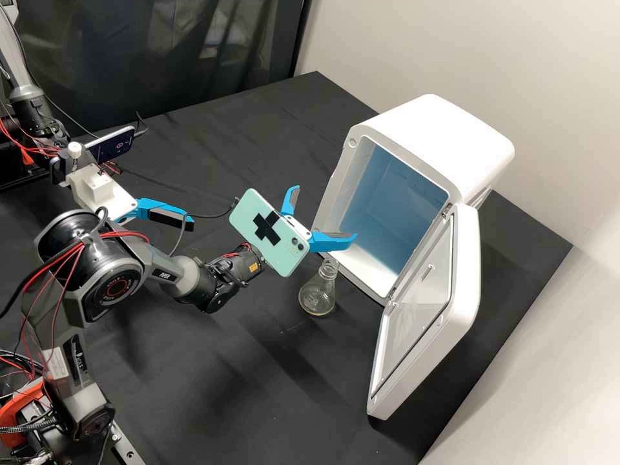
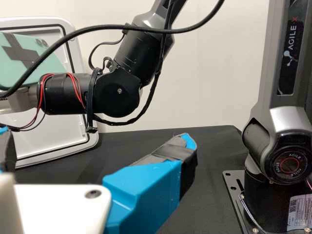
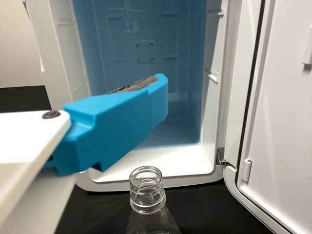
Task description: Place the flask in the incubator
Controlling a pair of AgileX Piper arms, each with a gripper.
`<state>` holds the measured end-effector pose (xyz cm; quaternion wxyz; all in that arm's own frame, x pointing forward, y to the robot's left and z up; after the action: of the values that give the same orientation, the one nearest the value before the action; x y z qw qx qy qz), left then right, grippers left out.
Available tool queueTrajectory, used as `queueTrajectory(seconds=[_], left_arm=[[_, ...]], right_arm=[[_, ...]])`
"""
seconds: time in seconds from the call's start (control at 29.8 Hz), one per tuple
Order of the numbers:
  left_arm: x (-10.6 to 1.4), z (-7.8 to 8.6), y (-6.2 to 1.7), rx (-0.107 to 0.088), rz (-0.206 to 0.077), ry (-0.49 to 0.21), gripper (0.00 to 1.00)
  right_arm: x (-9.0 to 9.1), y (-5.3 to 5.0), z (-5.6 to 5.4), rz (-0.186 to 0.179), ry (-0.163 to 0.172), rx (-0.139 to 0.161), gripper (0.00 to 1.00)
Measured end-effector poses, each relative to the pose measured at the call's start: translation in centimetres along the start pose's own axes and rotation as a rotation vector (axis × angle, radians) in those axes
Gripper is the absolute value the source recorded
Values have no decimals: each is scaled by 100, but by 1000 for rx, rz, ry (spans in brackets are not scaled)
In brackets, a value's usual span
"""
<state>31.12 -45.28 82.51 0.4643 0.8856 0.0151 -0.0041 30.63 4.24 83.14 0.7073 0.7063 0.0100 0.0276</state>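
The clear glass flask (image 1: 318, 292) stands upright on the black bench, just in front of the incubator's opening. The white incubator (image 1: 445, 129) has a blue inside, and its door (image 1: 426, 303) is swung wide open toward the bench's front. My right gripper (image 1: 323, 214) hangs open above the flask's neck, level with the opening and holding nothing. In the right wrist view one blue finger (image 3: 122, 114) is above the flask's threaded mouth (image 3: 146, 187), with the blue chamber (image 3: 141, 44) behind. My left gripper (image 1: 175, 214) sits far back on the left, open and holding nothing, with one finger (image 2: 156, 180) over the bench.
A mint phone (image 1: 270, 231) rides on the right arm's wrist. The open door narrows the room on the flask's right. Cables and arm bases (image 1: 71, 361) crowd the left edge. The bench's right edge (image 1: 516, 310) runs close behind the incubator.
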Motion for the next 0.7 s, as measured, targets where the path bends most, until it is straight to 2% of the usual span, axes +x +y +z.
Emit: queueTrajectory(seconds=[0.5,0.64,0.7], left_arm=[[-3,-9,-3,3,-2,1,100],[-56,-105,-59,15,-26,21,100],[-103,-189,-104,14,-45,49,100]], right_arm=[[0,0,0,0,0,0,100],[0,0,0,0,0,0,100],[0,0,0,0,0,0,100]])
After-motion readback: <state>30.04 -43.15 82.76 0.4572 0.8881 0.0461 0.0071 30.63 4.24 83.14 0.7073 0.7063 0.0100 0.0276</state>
